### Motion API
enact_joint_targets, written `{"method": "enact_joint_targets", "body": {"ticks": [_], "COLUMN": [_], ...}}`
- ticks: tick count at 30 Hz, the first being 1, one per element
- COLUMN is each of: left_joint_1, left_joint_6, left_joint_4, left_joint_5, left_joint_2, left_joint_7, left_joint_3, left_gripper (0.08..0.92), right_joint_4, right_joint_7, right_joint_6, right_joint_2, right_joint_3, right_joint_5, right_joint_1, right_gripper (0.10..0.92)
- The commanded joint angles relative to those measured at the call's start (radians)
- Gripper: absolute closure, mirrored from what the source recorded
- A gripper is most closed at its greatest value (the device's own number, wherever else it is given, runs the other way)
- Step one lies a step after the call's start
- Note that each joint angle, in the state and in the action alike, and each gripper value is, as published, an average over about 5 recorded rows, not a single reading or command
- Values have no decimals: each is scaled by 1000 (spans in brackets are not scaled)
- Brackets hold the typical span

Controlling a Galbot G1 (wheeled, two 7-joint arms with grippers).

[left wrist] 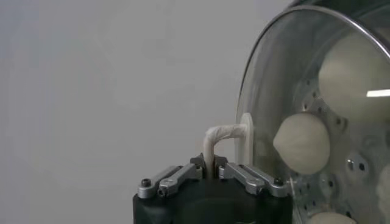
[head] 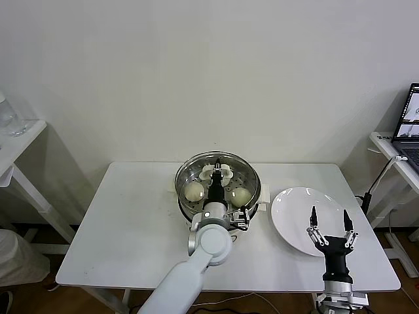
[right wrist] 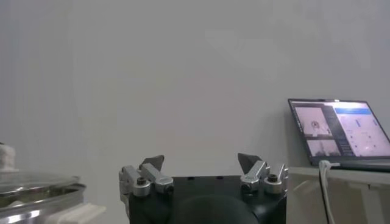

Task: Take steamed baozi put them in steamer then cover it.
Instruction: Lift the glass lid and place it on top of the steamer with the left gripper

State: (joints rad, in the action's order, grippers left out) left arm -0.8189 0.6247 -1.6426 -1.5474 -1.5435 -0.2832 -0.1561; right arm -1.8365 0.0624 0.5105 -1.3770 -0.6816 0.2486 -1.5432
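The steel steamer point(head: 185, 207) stands at the table's middle back on a white base. The clear glass cover point(head: 245, 168) lies over it, and cream baozi point(head: 194, 191) show through the glass. My left gripper point(head: 217, 175) is above the pot, shut on the cover's cream handle point(head: 216, 171). In the left wrist view the jaws point(left wrist: 209, 170) clamp the handle's thin bar point(left wrist: 220, 134), with the cover's rim point(left wrist: 248, 85) and baozi point(left wrist: 302, 143) beyond. My right gripper point(head: 330, 226) is open and empty, upright over the plate's near edge; it also shows in the right wrist view point(right wrist: 201, 164).
An empty flat white plate point(head: 294, 209) lies right of the steamer. A laptop point(head: 411, 124) sits on a side table at far right; it also shows in the right wrist view point(right wrist: 338, 131). Another side table point(head: 16, 140) stands at far left.
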Motion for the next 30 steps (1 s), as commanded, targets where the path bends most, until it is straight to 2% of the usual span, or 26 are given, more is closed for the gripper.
{"method": "enact_joint_targets", "body": {"ticks": [1, 30], "left_joint_1": [-15, -26], "left_joint_6": [-1, -28], "left_joint_4": [5, 53], "left_joint_5": [-10, -27], "left_joint_2": [-14, -44], "left_joint_7": [12, 40], "left_joint_3": [-3, 17], "left_gripper": [806, 806], "right_joint_4": [2, 17], "right_joint_7": [0, -2], "right_joint_6": [2, 9], "right_joint_2": [-1, 1], "right_joint_3": [1, 6], "right_joint_5": [-3, -10], "right_joint_1": [0, 2], "right_gripper": [203, 203]}}
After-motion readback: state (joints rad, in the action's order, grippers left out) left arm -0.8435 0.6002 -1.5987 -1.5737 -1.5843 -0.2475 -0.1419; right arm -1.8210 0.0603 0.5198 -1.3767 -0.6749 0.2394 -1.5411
